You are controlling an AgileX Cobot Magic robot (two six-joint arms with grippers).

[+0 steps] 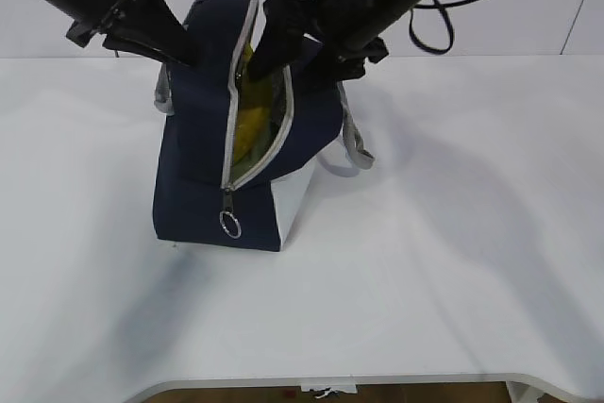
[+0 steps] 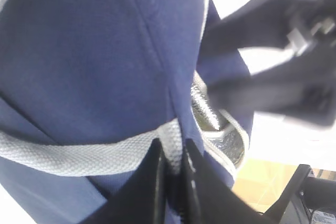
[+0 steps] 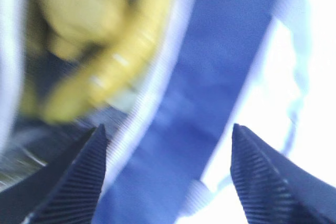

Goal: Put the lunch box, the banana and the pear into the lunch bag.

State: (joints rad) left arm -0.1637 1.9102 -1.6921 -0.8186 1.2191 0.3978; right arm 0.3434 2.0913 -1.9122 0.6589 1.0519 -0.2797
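The navy lunch bag (image 1: 203,139) stands on the table with its zipper open, the ring pull (image 1: 229,224) hanging at its front. Yellow fruit (image 1: 253,129) shows inside. In the right wrist view the curved banana (image 3: 126,61) lies in the bag beside a rounder yellow-orange lump, likely the pear (image 3: 79,3). The lunch box is hidden. My left gripper (image 1: 175,58) is shut on the bag's grey webbing handle (image 2: 79,153), which is pinched between its fingers (image 2: 157,182). My right gripper (image 3: 168,129) is open, straddling the bag's right top flap (image 3: 210,77) at the opening (image 1: 293,58).
The white table (image 1: 453,233) spreads around the bag, with its front edge (image 1: 377,379) near. The bag's other grey handle (image 1: 357,153) hangs off its right side. The right arm (image 2: 273,66) hangs dark over the silvery lining (image 2: 220,140).
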